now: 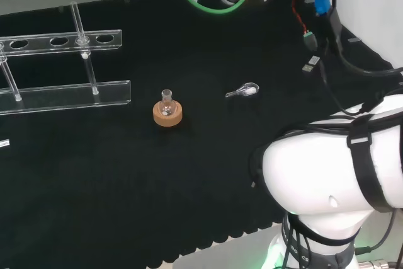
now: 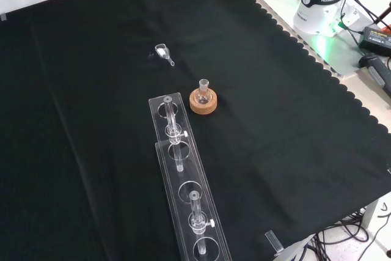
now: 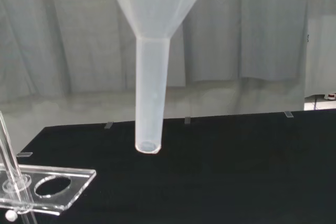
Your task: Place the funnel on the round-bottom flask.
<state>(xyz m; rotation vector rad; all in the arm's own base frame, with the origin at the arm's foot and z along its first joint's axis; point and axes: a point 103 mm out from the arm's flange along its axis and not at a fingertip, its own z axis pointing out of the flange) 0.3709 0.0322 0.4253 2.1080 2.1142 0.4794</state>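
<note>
Funnel [image 3: 152, 51]: translucent plastic, carried high above the black cloth [image 1: 208, 155] with its stem pointing straight down, an attitude suited to lowering into a narrow neck; whether fingers are curled round it cannot be told. Round-bottom flask [image 1: 166, 103]: small, clear, upright in a cork ring [image 1: 167, 114] that stops it rolling, neck open upward. Nearby: a small glass piece [image 1: 244, 91] lying on its side, and a clear acrylic tube rack [image 2: 183, 181].

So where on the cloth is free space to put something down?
In the front view, the cloth right of the flask on its cork ring is bare to the scalloped edge. Left of the clear rack is bare too. It is crowded between rack, flask and small glass scoop.
</note>
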